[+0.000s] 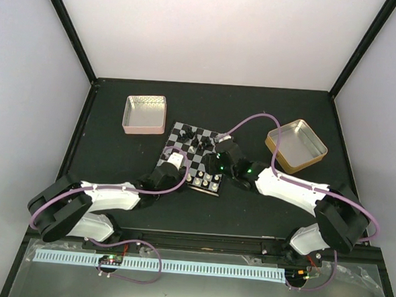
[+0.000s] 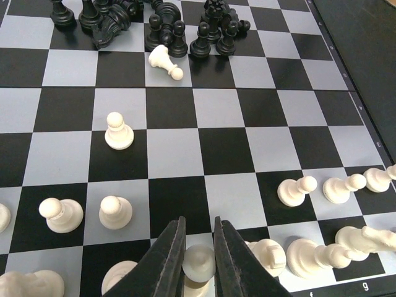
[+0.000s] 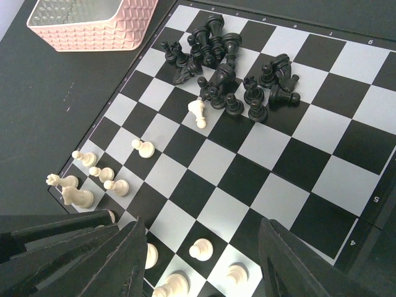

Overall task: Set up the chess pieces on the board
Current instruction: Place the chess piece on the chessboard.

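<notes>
My left gripper (image 2: 198, 226) has its jaws clamped on an upright white pawn (image 2: 199, 263) in the near rows of the board (image 2: 223, 148). White pieces (image 2: 322, 250) stand upright just to its right. The right gripper (image 3: 202, 223) hovers with its jaws wide apart, and black pieces (image 2: 185, 25) crowd the far end beside a toppled pawn (image 2: 164, 62).

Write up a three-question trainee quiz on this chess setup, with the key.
1. True or false: the right gripper is clamped shut.
2. What does the left gripper close on? A) a white pawn B) a black knight C) nothing
3. Fill in: in the top view, the tin left of the board is coloured ____.
Key: 1 false, its jaws stand wide apart; 2 A; 3 pink.
</notes>
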### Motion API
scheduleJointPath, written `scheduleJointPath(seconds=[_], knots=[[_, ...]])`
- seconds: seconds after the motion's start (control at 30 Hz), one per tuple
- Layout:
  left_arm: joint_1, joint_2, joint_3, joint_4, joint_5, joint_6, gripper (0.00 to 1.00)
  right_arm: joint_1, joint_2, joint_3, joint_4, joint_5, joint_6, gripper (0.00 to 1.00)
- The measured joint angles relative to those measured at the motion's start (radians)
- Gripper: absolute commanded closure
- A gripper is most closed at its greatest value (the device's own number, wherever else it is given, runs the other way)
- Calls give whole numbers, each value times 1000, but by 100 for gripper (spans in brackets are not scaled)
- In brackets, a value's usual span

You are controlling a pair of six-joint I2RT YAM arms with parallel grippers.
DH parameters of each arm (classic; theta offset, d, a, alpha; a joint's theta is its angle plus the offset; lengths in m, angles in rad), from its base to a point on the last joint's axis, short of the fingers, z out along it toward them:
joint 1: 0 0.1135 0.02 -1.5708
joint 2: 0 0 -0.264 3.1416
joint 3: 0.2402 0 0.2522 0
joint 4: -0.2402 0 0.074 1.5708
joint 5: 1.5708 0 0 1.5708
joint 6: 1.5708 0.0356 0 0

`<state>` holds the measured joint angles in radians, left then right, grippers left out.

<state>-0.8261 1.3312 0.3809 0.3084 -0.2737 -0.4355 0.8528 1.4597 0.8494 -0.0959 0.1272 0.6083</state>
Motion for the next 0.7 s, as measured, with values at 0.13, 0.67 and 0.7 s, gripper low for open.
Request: scheduleJointPath(seconds=[0.13,0.67,0.7], knots=[[0,0,-5,7,0,8,78,0,0,2,-1,-6,0,50],[0,-117,21,-97,-11,6,69,0,0,21,-26,-21,-4,50],[0,-137,31,-112,-15,2,69,0,2,34,-36,-25,-6,50]])
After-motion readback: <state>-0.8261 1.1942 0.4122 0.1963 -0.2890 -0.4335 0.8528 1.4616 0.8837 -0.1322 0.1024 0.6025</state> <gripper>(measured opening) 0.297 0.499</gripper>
